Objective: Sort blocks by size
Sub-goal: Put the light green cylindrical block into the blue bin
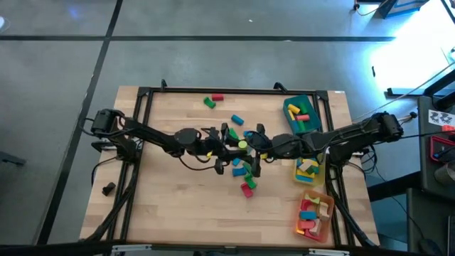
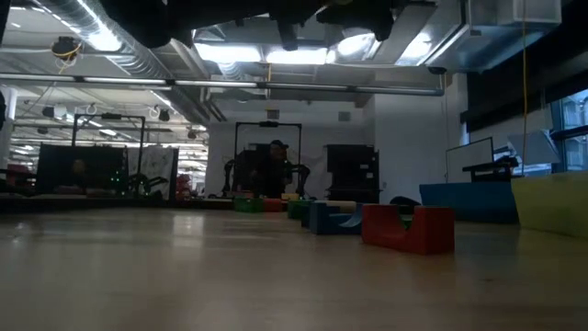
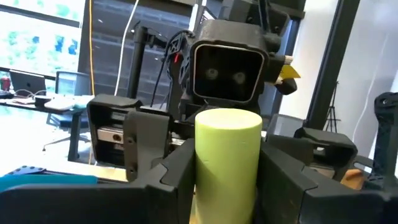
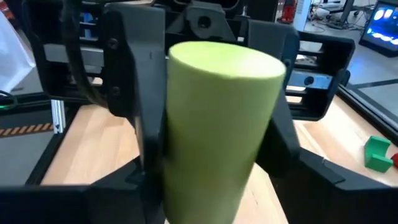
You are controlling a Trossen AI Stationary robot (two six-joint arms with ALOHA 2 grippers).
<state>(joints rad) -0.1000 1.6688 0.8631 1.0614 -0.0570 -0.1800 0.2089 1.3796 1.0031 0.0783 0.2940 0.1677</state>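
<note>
Blocks – 1 yellow-green cylinder [image 3: 227, 163] between both arms' jaws mid-table, clamped by left gripper [image 3: 227, 180], right gripper [image 4: 217, 162] around it too, 3 trays.

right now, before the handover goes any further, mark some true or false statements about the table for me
1. The left gripper is shut on a pale yellow-green cylinder. True.
2. The teal tray sits on the left arm's side of the table. False: it is on the right arm's side, at the far edge.
3. The right gripper meets the left one over the middle of the table, at the cylinder. True.
4. The orange tray holds nothing. False: several blocks lie in it.
5. Loose blocks lie on the table below the grippers. True.
</note>
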